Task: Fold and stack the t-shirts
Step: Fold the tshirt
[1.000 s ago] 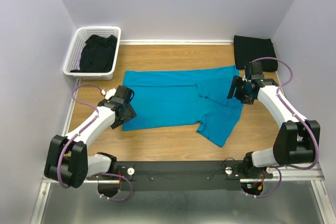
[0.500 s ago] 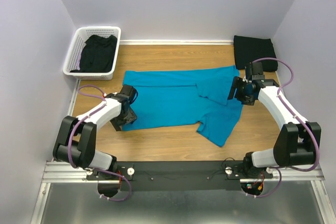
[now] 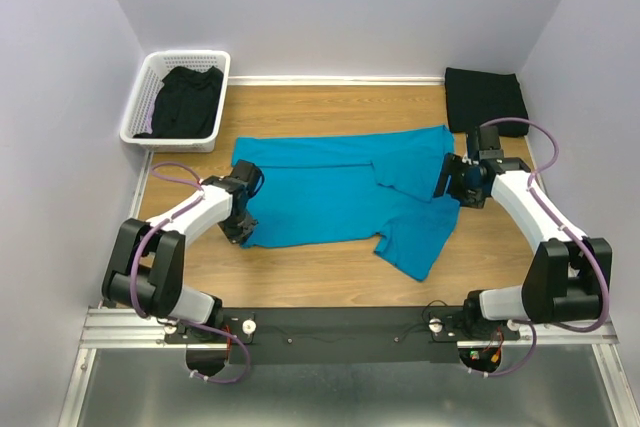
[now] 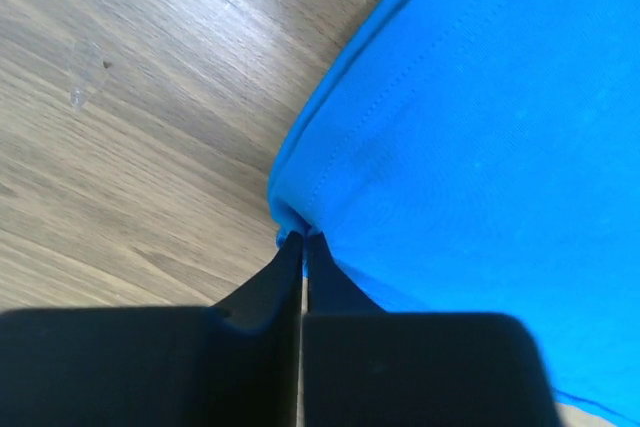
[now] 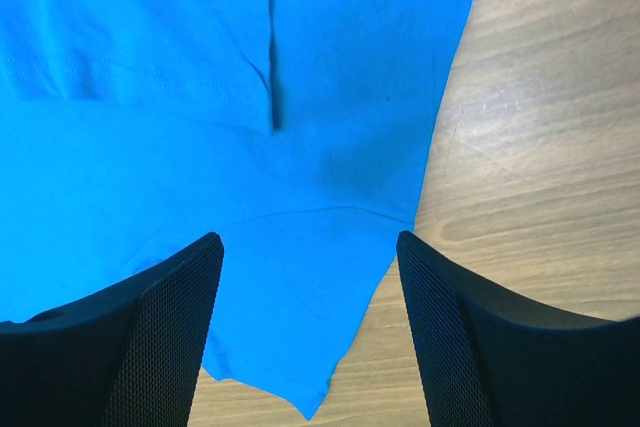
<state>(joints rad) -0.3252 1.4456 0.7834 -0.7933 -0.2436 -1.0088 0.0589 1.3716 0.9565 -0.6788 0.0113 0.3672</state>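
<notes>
Teal t-shirt lies spread flat mid wooden table, long side running left-right, one sleeve folded over near its right end, another flap poking toward the near edge

Left gripper is down at the shirt's near-left corner, fingers pressed together and pinching the hem corner, fabric bunched right at the tips

Right gripper sits over the shirt's right edge, fingers wide apart, nothing between them, blue cloth and bare wood below; whether the tips touch the cloth can't be told

Folded black t-shirt sits in the far-right corner, apart from the teal one

Loose black t-shirt is crumpled inside the white basket at far left
</notes>
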